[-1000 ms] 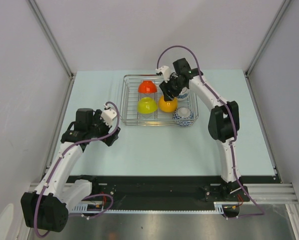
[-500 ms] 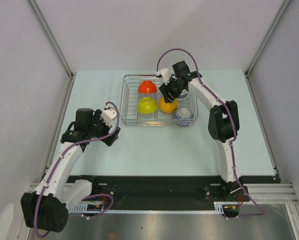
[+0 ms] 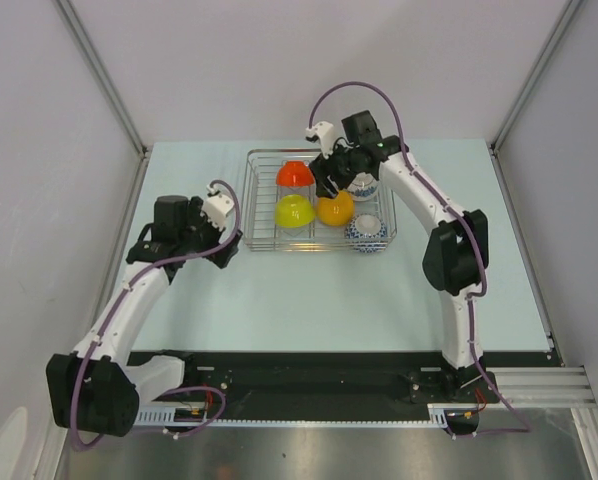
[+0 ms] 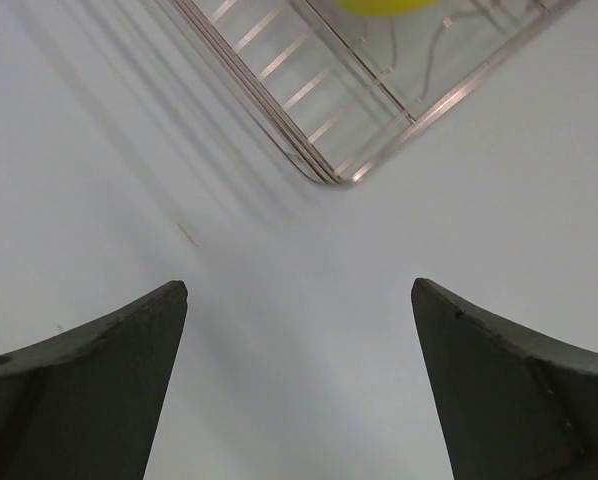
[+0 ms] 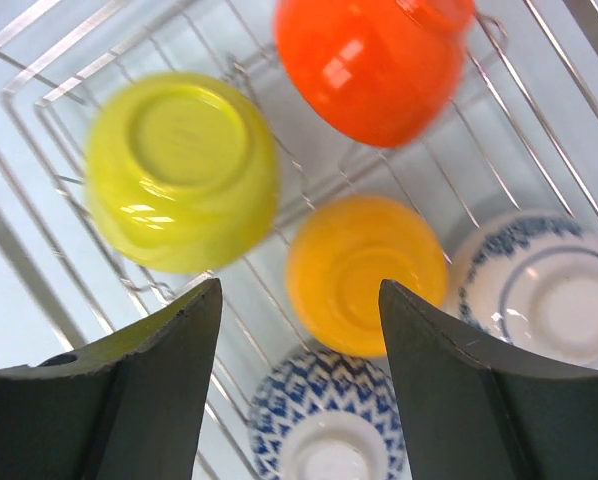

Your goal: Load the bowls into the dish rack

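Shifted over the last second: right claw (image 3: 326, 182) drawn up and a little back above the dish rack (image 3: 251, 205), left claw (image 3: 227, 245) eased closer to the rack's near-left corner. Both now spread wide with nothing held; on the left, only bare table (image 4: 279, 240) between the fingers, with the rack corner just ahead of them.

Straight below the right claw, inside the rack: orange bowl (image 5: 364, 270), bottom up. Off toward one finger, yellow bowl (image 5: 182, 170), also upturned. Ahead of the fingertips, red bowl (image 5: 374, 65), bottom up too. Off toward the other finger, white-and-blue bowl (image 5: 544, 300). Back under the palm, patterned blue bowl (image 5: 329, 430), foot ring showing.

Five bowls counted in the rack, and none to be seen outside it in any view. Judged from that: loading done or all but done, with little left beyond perhaps straightening a bowl and pulling the arms clear.

Hard to read: red and yellow bowls smeared by motion in the right wrist view. From above, white-and-blue bowl largely covered by the right arm, so cannot tell whether upright or inverted. Yellow bowl cut off at the top edge of the left wrist view. Cannot tell how well each bowl sits among the wires.
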Controlling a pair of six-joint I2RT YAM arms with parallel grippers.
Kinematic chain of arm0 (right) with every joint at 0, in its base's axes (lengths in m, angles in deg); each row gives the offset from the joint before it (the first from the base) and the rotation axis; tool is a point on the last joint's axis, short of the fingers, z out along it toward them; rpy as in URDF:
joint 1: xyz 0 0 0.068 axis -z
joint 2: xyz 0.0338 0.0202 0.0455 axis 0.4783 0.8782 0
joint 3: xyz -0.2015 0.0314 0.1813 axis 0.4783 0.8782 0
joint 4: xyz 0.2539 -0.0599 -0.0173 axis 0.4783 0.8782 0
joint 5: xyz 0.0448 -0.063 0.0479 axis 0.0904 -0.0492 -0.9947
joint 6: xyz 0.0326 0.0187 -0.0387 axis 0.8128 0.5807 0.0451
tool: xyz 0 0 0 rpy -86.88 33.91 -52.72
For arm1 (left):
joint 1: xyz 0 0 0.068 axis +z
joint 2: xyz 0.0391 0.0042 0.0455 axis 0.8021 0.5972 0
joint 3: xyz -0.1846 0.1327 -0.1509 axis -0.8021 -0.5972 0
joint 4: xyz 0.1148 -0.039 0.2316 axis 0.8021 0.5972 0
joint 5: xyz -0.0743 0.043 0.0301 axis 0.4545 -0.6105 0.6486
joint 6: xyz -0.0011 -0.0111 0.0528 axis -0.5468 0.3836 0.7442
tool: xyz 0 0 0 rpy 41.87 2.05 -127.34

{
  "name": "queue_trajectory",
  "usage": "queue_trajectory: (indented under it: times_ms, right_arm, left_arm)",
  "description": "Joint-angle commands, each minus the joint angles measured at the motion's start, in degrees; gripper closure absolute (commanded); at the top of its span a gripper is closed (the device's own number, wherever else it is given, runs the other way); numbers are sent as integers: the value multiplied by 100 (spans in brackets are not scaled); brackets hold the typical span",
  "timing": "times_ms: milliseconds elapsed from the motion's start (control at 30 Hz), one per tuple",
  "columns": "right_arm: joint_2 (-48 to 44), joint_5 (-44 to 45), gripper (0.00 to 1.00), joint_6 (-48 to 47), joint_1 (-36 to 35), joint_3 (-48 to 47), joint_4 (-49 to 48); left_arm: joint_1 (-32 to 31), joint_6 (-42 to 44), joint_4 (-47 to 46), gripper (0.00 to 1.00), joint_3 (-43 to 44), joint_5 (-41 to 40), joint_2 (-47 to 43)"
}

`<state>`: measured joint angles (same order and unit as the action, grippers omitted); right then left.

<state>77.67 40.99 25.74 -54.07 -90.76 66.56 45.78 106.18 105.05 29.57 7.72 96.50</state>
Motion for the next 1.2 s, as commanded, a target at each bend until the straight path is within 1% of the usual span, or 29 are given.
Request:
queue_trajectory:
  times_ms: [0,133,267,367,500,900,1000,1100,1133,1167]
  right_arm:
    - [-19,-450,31,407,-271,-547,-42]
    - [324,-635,31,749,-430,-978,-42]
    - [658,-872,30,1100,-544,-1225,-260]
    - [807,-864,29,1294,-605,-1217,-472]
    - [1001,-785,25,1558,-606,-1199,-683]
    - [1212,-740,22,1612,-579,-1094,-701]
    - [1133,-776,23,1603,-579,-901,-719]
    - [1028,-793,27,1576,-571,-725,-771]
    - [1001,-793,30,1568,-562,-594,-789]
    - [958,-793,32,1568,-562,-549,-833]
  left_arm:
    - [43,-380,-862,0,623,-582,364]
    - [17,-485,-1074,0,1158,-856,1084]
    - [-1,-626,-1118,0,1362,-804,1350]
    - [-9,-635,-1232,0,1275,-742,1297]
    - [-18,-556,-1162,0,1213,-707,1227]
    - [-18,-389,-1180,0,905,-549,911]
    - [-18,-380,-1162,0,888,-549,875]
    - [-18,-371,-1171,0,861,-558,832]
    - [-18,-371,-1180,0,853,-549,831]
    - [-18,-363,-1171,0,844,-549,814]
